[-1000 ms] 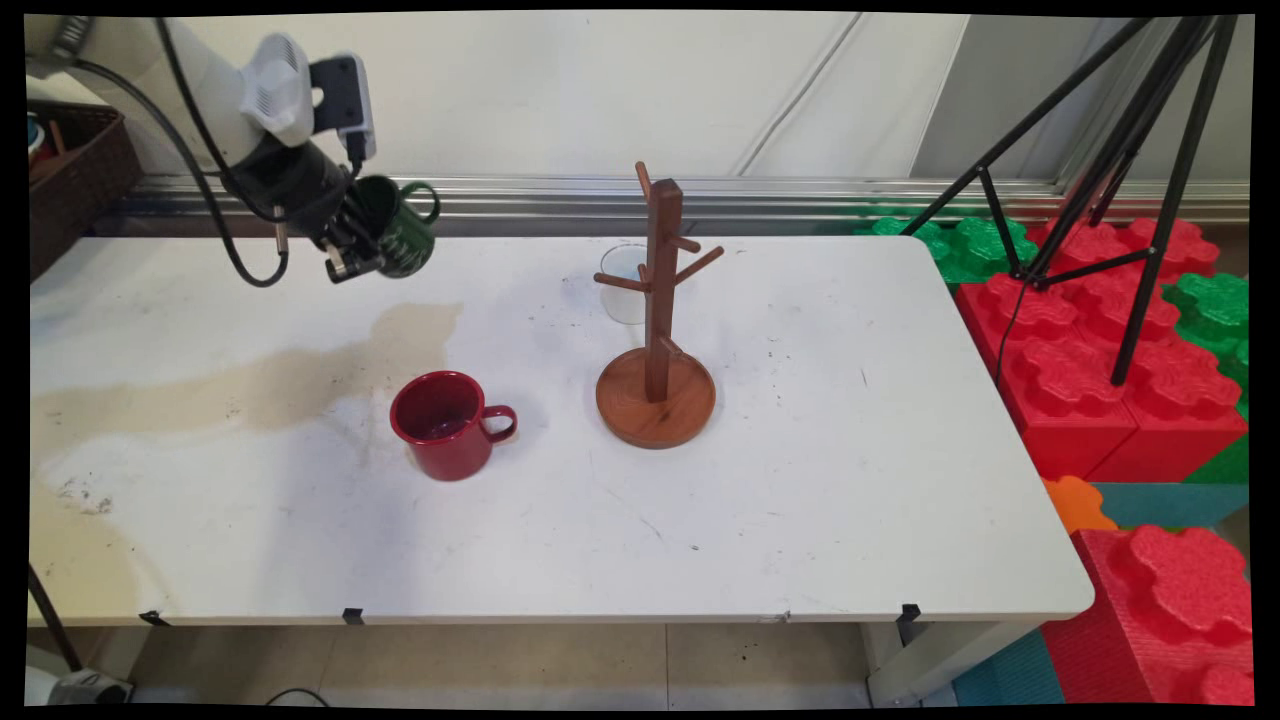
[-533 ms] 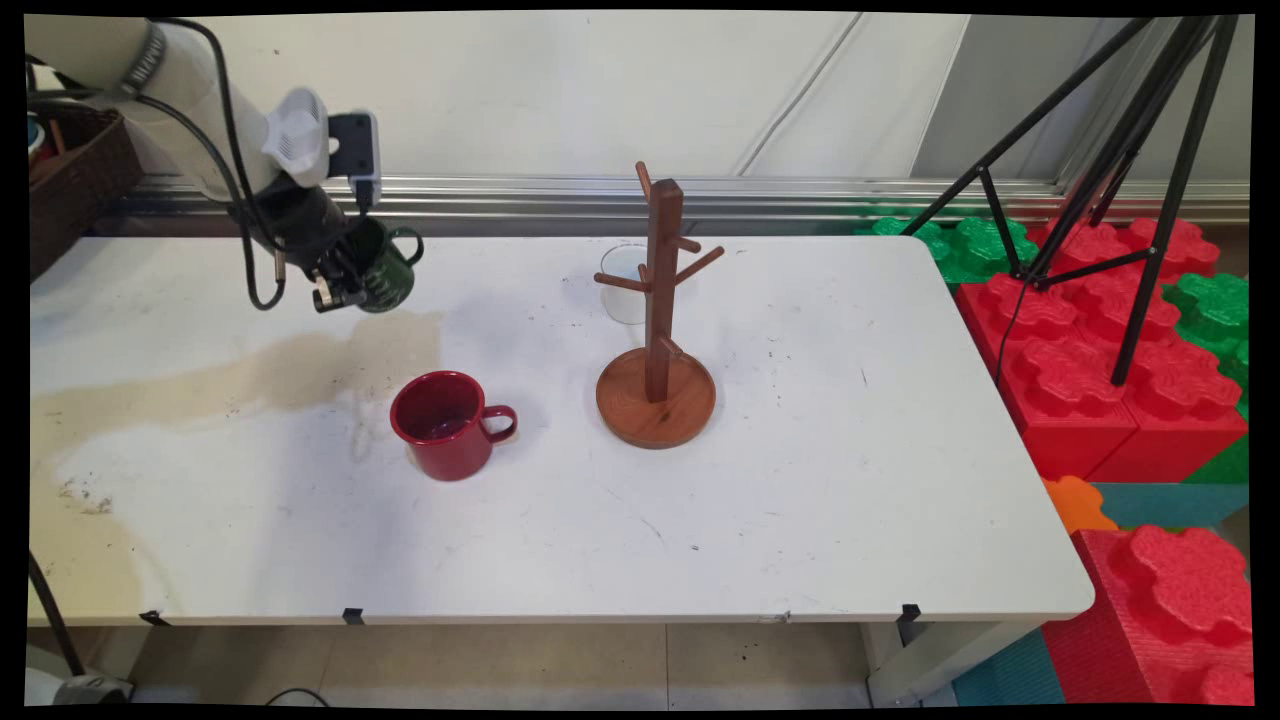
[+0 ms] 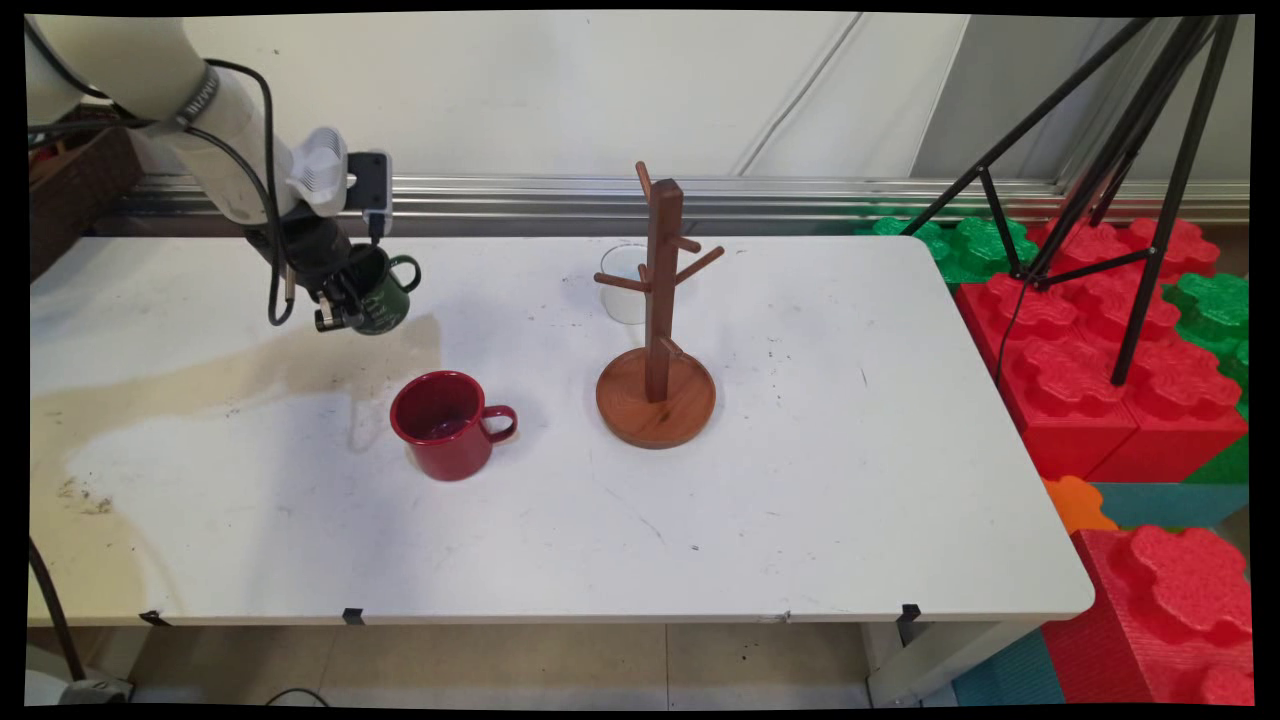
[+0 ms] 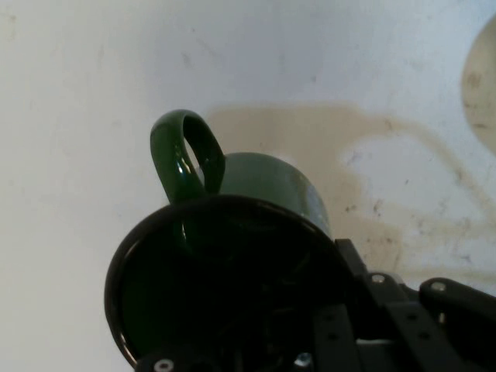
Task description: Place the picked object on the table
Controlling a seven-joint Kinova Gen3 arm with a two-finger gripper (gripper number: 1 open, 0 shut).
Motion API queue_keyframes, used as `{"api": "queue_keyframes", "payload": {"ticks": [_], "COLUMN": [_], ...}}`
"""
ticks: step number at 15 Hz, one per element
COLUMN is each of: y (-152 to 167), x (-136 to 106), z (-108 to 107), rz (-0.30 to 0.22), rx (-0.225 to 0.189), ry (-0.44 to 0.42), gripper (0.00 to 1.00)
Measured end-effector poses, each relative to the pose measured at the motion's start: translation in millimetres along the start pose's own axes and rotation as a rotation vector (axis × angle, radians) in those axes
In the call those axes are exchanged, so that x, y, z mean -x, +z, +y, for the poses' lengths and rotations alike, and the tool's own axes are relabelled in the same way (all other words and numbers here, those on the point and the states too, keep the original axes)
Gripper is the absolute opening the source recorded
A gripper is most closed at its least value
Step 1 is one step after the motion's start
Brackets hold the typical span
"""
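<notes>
You see a white arm (image 3: 150, 80) with black cables (image 3: 270, 200) looped alongside, a ribbed pale wrist housing (image 3: 318, 175), and a black gripper (image 3: 335, 300) linkage studded with silver screws.

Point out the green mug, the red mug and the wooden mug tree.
green mug (image 3: 385, 300), main view, its side wall
red mug (image 3: 450, 450), main view, its front wall
wooden mug tree (image 3: 660, 300), main view, its upright post

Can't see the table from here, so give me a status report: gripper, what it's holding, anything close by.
Gripper shut on green mug, carried tilted above the table. Red mug nearest, upright, apart. Wooden mug tree further right, pegs bare.
</notes>
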Motion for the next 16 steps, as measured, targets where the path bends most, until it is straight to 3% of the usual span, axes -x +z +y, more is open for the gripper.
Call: {"api": "queue_keyframes", "payload": {"ticks": [7,16], "y": [31.6,62.5], "x": [4.0,13.1], "z": [-8.2,-19.9], "rz": [-0.032,-0.049], "rx": [0.045,0.070], "ry": [0.030,0.075], "gripper": [0.00,0.00]}}
